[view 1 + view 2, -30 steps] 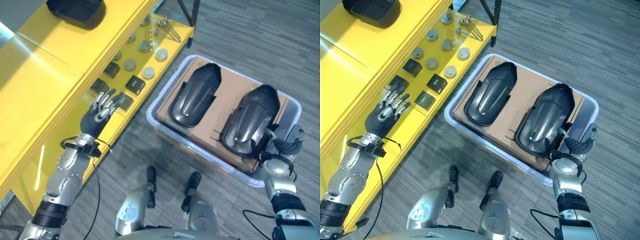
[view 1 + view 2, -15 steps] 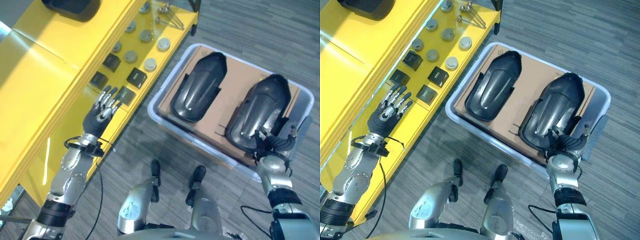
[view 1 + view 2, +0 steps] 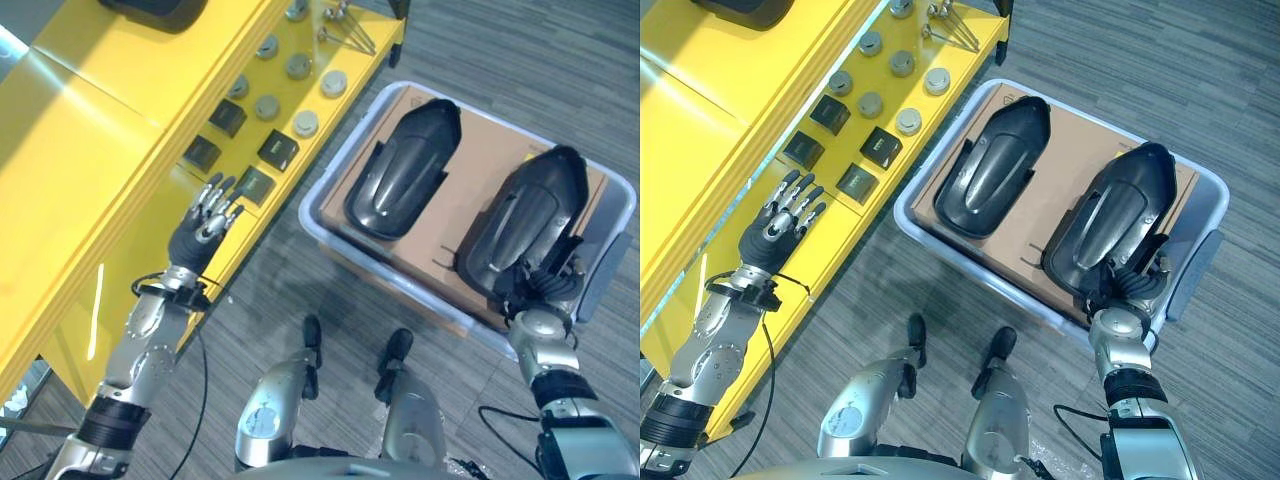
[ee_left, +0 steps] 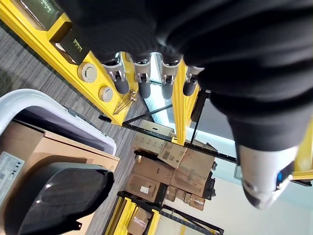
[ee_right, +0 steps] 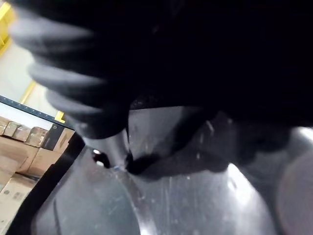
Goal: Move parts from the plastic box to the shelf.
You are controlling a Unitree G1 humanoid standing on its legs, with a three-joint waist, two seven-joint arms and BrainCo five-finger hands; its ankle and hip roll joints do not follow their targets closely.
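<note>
A translucent plastic box lined with cardboard stands on the floor and holds two black moulded parts. The left part lies free. My right hand rests on the near end of the right part, whose glossy surface lies very close in the right wrist view. My left hand hovers open over the front edge of the yellow shelf, its fingers straight and holding nothing.
The shelf's lower level carries small black blocks, grey discs and metal bolts. Another black part sits on the upper level. Racks with cardboard boxes stand further off. Grey floor lies between shelf and box.
The camera has shifted. My right hand has lowered onto the near end of the right part. The left hand has stayed in place.
</note>
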